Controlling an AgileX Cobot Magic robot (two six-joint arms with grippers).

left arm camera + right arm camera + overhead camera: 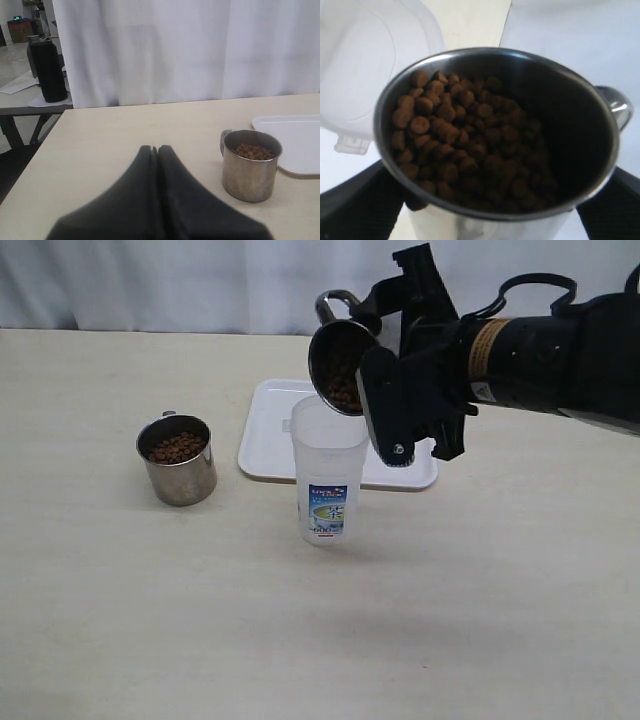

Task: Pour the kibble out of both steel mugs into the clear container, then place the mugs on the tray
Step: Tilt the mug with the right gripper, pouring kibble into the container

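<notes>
My right gripper (385,390) is shut on a steel mug (342,365), tilted with its mouth over the rim of the clear container (327,470). Brown kibble (465,145) fills that mug (495,140) and lies against its lower lip; the container's rim (355,80) shows just beyond it. The second steel mug (178,460) stands upright on the table at the left, holding kibble (177,447). In the left wrist view this mug (250,165) is ahead of my left gripper (154,148), which is shut and empty. The left gripper is out of the exterior view.
The white tray (275,435) lies flat behind the container, partly hidden by it and by my right arm; its corner (295,145) shows beyond the left mug. A white curtain closes off the table's far edge.
</notes>
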